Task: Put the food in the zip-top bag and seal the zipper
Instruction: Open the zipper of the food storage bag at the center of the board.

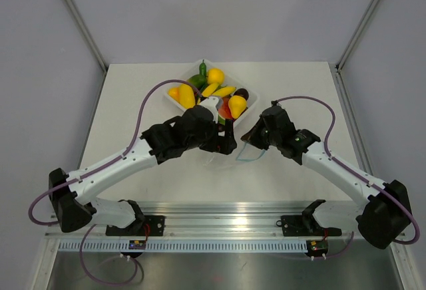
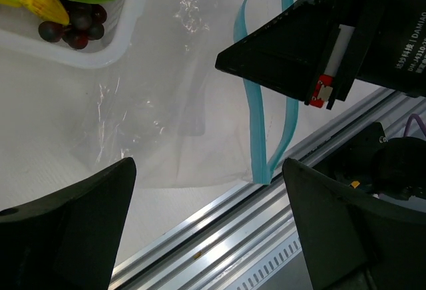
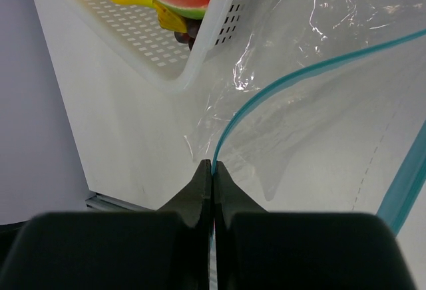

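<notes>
The zip-top bag [image 2: 173, 104] lay thin, clear and crinkled on the table [image 1: 133, 110], just on the arms' side of the white perforated tray [image 3: 133, 37], its far edge seemingly touching the tray wall. Glossy yellow food [image 1: 186, 95] sat heaped in the tray. The light-blue zipper [image 3: 293, 77] bowed open in a loop. The right gripper [image 3: 212, 169] was pressed together, pinching the zipper strip. The left gripper [image 2: 208, 167] stood spread wide over the bag, holding nothing.

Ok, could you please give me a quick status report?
Left claw open over zip-top bag. Right claw shut on zipper, mouth open. Food in tray. No obstruction seen.
</notes>
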Controlling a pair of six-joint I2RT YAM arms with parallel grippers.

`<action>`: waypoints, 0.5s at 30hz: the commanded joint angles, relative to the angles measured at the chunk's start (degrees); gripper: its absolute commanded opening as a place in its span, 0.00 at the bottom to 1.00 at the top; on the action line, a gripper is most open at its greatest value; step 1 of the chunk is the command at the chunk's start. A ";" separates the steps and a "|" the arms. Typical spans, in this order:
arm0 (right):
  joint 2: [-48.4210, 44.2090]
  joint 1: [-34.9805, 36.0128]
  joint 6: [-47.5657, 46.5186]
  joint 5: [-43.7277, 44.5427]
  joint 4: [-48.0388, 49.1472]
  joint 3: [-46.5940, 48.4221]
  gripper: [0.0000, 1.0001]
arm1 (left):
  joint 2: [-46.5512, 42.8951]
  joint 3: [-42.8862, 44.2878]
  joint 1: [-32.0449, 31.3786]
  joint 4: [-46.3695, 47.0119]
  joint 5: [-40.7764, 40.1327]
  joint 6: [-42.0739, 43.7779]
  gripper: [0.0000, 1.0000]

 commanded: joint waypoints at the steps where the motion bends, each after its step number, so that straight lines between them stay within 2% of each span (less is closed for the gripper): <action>1: -0.94 0.88 1.49 1.91 -0.63 2.79 0.00 | 2.46 2.82 -0.39 4.50 -0.22 -1.01 0.95; 6: -2.17 0.97 1.40 2.08 -0.99 2.61 0.00 | 6.06 4.06 -1.09 5.65 1.01 -0.92 0.93; 11: -3.05 0.97 1.67 2.26 -1.69 2.44 0.00 | 6.59 2.83 -1.71 8.54 2.32 -0.31 0.85; 15: -3.49 0.97 1.41 2.43 -2.04 2.43 0.00 | 7.91 3.35 -2.67 9.08 3.91 -0.04 0.84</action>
